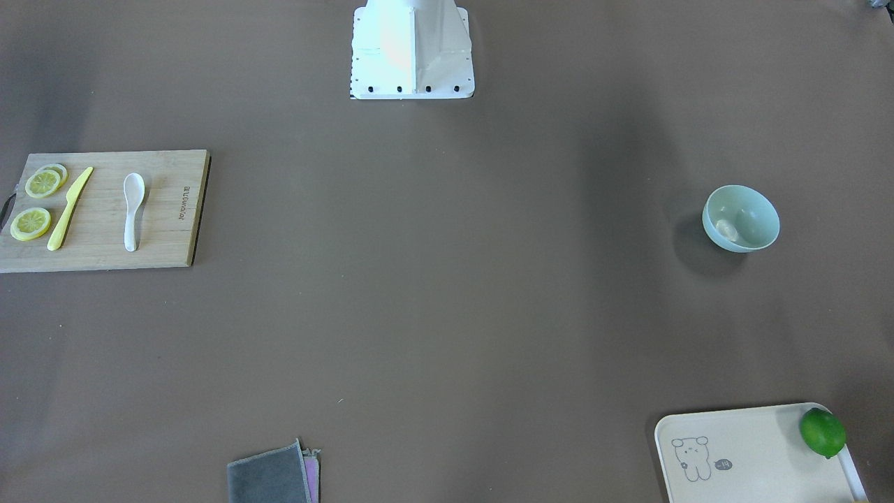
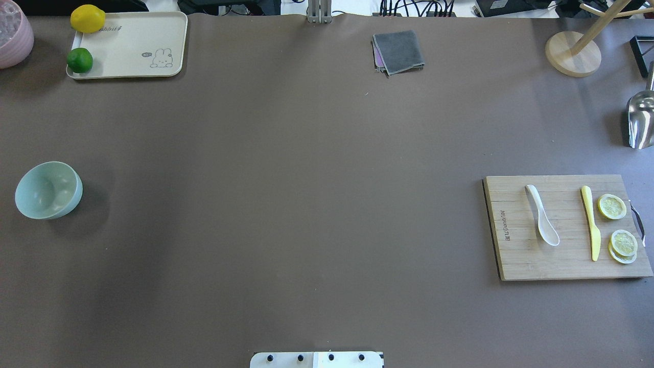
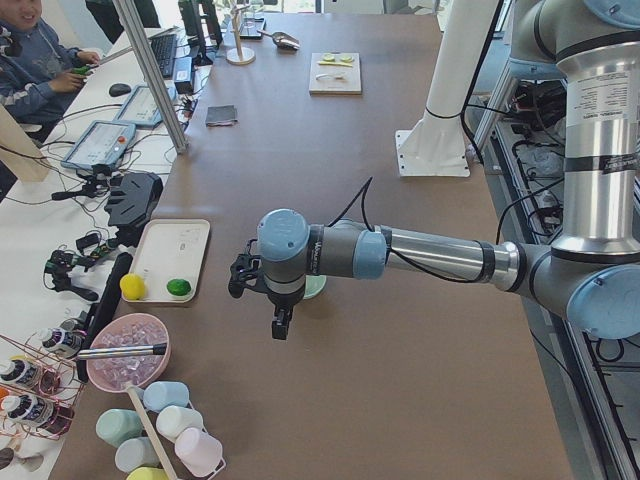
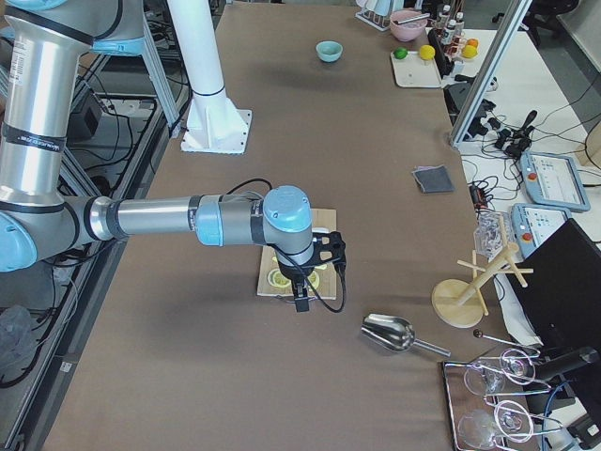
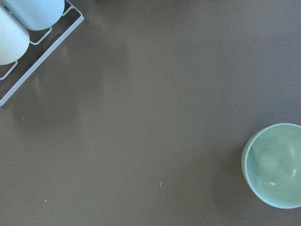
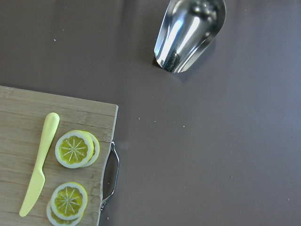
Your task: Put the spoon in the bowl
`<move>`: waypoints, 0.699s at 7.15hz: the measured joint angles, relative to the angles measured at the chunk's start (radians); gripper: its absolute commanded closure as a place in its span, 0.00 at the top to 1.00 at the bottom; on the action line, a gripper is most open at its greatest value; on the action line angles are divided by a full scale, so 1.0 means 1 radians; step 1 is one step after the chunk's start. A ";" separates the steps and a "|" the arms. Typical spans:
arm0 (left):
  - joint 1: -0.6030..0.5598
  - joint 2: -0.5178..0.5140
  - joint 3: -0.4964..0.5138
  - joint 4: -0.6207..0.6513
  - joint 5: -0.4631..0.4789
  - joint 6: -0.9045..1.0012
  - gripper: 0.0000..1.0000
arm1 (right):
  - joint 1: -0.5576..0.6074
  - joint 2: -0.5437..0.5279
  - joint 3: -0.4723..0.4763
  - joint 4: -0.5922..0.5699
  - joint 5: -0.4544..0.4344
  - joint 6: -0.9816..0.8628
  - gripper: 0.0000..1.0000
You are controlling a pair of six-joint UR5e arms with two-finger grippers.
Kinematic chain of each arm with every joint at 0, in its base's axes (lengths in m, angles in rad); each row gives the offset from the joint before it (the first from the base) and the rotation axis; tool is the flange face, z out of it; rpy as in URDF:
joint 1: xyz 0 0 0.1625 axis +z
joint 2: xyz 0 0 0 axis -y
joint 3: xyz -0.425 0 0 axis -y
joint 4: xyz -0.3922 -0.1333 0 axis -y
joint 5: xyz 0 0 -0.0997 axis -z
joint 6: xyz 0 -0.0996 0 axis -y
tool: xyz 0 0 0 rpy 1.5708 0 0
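Spoon (image 2: pixel 542 215) lies untouched on the board (image 2: pixel 516 255), well apart from the bowl (image 2: pixel 48 190). Right hand (image 4: pixel 301 303) hangs near the board, and I cannot tell how far open it is; reaching for the spoon's handle likely comes next.

The small white spoon (image 2: pixel 540 217) looked glossy, the pale wooden cutting board (image 2: pixel 521 260) matt, the steel scoop (image 6: pixel 188 33) mirror-bright, the brown worktop (image 2: pixel 306 204) matt.

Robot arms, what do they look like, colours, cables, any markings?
Left arm and right arm: silver tubes, pale-blue joint caps, white printed label on the upright link, black cable looping at the wrist. Left gripper and right gripper are black.
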 measured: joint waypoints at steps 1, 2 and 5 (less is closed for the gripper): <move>-0.001 0.000 -0.006 -0.002 0.000 0.001 0.98 | 0.000 0.019 -0.022 0.001 0.007 0.002 1.00; 0.000 -0.001 -0.014 -0.007 0.000 0.002 0.98 | 0.000 0.039 -0.050 0.003 0.019 0.001 1.00; 0.001 -0.004 -0.021 -0.014 -0.001 -0.007 0.98 | 0.001 0.054 -0.076 0.004 0.029 0.005 1.00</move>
